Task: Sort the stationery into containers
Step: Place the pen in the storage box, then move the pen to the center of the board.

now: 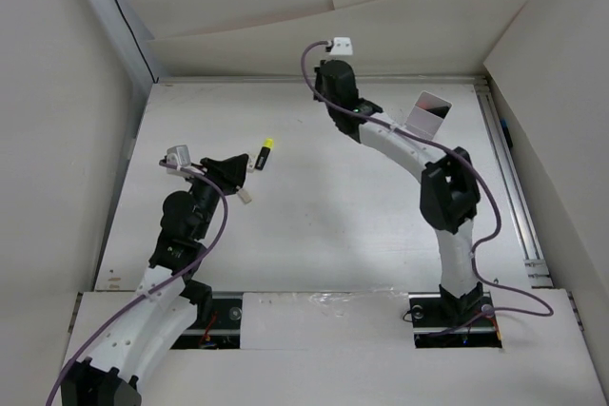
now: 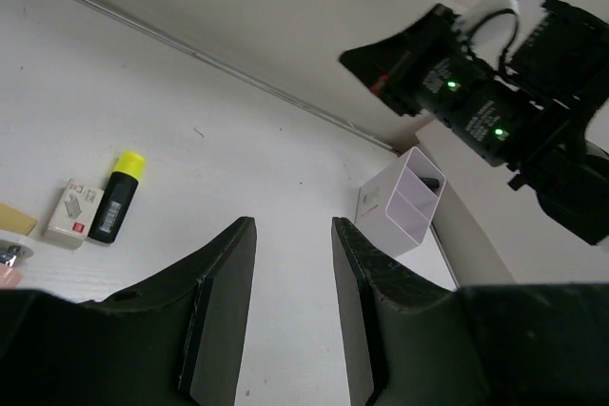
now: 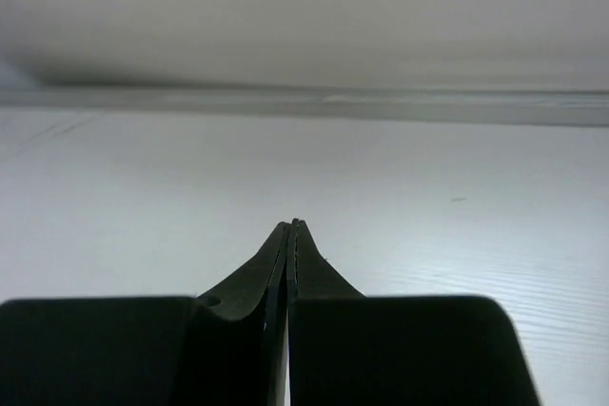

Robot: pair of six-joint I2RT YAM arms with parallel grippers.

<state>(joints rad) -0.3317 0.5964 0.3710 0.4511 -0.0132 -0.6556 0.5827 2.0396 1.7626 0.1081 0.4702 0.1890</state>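
Note:
One marker with a black body and a yellow cap lies on the white table; it also shows in the left wrist view. The pale lavender-white divided tray stands tipped up at the back right, its open compartments facing the left wrist camera. My left gripper is open and empty just near-left of the marker, with bare table between its jaws. My right gripper is raised at the back centre, left of the tray, shut on nothing. Another dark, marker-like thing shows at the table's right edge, by the rail.
A small white block lies against the marker, with a tan scrap beside it. A small white piece lies by the left gripper. Pale walls enclose the table; a metal rail runs along its right edge.

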